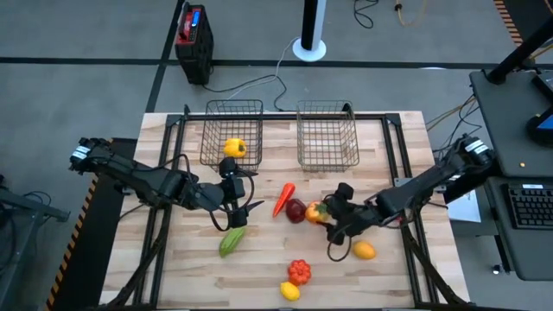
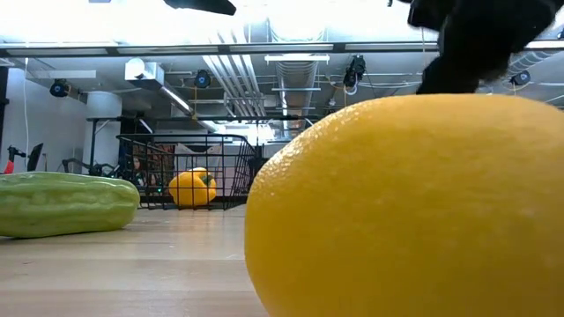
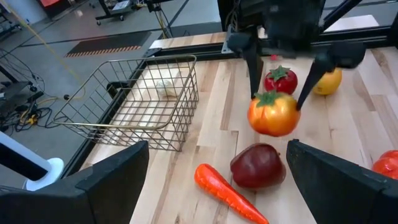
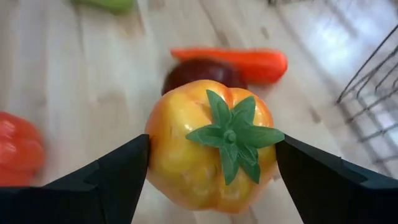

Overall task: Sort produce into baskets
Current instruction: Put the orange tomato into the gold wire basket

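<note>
Low view: wood tabletop (image 2: pixel 132 273) (ducted ceiling (image 2: pixel 282 62))

Surface (image 1: pixel 173 276): pale wooden planks over a black frame. Two wire-mesh baskets stood side by side at the far edge, the left basket (image 1: pixel 232 131) and the right basket (image 1: pixel 327 134). Lying directly on the planks: green cucumber (image 1: pixel 232 241) left of centre; orange carrot (image 1: pixel 283 198) near the middle, the dark red apple (image 1: pixel 296 210) just beside it; orange (image 1: pixel 365 250) to the right; red pepper (image 1: pixel 299 271) and lemon (image 1: pixel 290 291) close together near the front edge.
</note>
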